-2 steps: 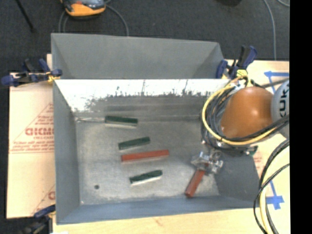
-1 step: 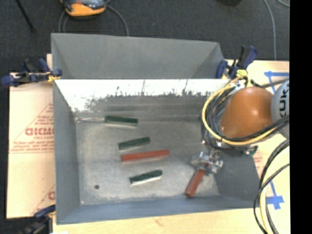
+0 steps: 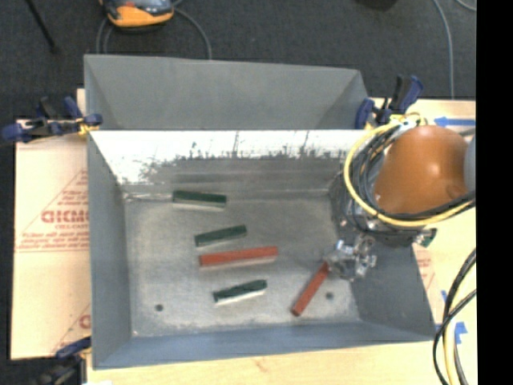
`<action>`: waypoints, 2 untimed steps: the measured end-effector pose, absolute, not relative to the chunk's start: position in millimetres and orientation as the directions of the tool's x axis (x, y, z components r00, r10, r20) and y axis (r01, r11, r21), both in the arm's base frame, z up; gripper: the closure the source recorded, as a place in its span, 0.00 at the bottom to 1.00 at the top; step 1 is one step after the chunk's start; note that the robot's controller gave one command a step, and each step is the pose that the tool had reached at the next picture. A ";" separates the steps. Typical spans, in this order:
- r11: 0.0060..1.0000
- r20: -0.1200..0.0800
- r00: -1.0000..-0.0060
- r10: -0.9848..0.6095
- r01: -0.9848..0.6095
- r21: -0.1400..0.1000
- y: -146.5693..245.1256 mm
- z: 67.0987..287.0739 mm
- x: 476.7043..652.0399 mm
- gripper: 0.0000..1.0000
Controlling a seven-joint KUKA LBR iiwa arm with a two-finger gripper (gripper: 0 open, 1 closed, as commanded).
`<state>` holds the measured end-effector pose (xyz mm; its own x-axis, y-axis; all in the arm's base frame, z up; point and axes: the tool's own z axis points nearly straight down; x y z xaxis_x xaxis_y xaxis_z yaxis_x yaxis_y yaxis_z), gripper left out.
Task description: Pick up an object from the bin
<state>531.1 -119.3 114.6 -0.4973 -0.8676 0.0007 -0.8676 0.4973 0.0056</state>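
my gripper (image 3: pixel 350 261) at slanted red bar (image 3: pixel 310 290) top end | grip: I cannot tell | bar unlifted, pick pending

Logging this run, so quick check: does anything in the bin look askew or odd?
Only the red bar by the gripper: it lies steeply slanted, while the other red bar and three green bars lie nearly level.

Partly legible red lettering on the board left of the bin

Overhead, slightly oblique, over bin (image 3: pixel 108 247)
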 end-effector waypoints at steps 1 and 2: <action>0.349 0.000 -0.349 -0.937 -0.937 0.000 -129.0 171.1 517.8 1.00; 0.039 0.007 -0.039 -0.999 -0.999 -0.011 -131.7 205.0 516.0 1.00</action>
<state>516.0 -131.7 205.0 -0.0386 -0.9992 0.0070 -0.9992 0.0385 -0.0114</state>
